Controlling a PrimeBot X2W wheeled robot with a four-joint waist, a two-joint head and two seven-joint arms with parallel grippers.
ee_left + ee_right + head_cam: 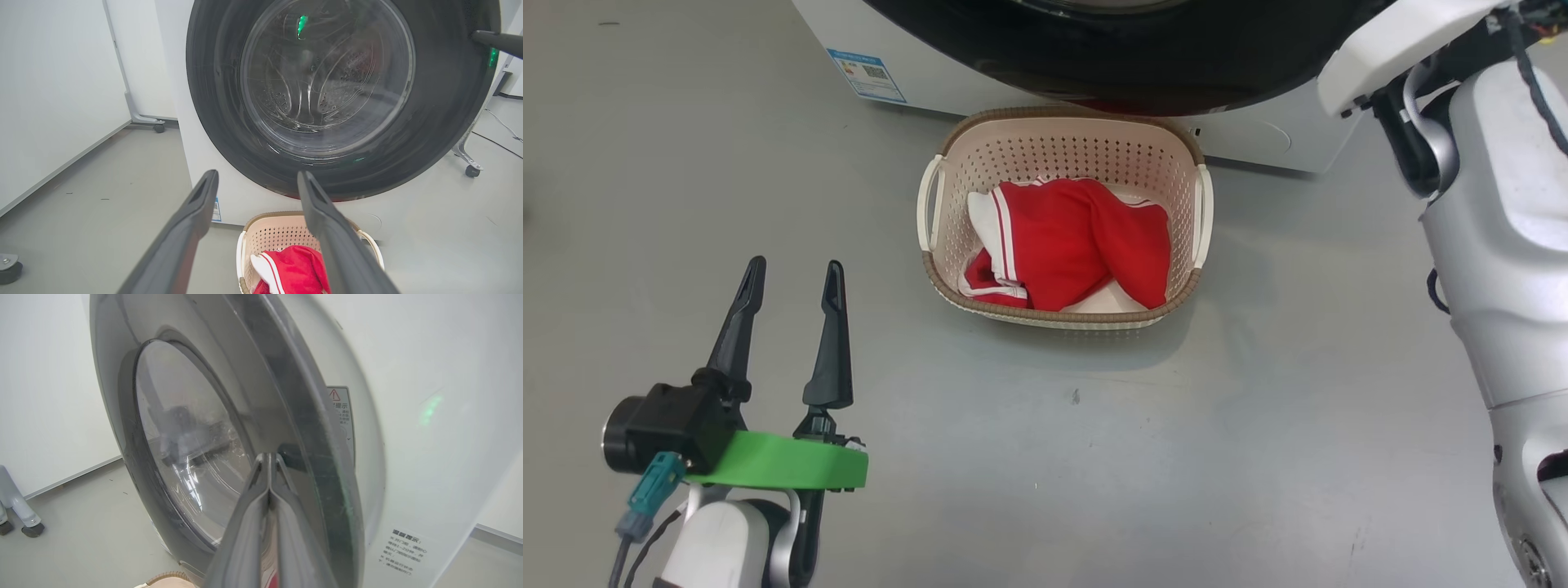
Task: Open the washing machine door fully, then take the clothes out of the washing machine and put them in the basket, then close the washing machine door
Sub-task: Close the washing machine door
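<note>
Now: left tool (795, 263) hovering over floor (1094, 457), fingers (832, 343) standing spread apart, holding nothing. Ahead and to right of it, basket (1062, 112) sitting on floor, clothes (1078, 245) lying bundled inside. Just beyond basket, washing machine (1241, 135) standing, washing machine door (441, 102) lying across its front; cannot tell whether latched. Right tool (268, 455) reaching out, fingers (245, 522) pressing together, gripping nothing, tips resting at door's black rim, far side from left tool.
</note>
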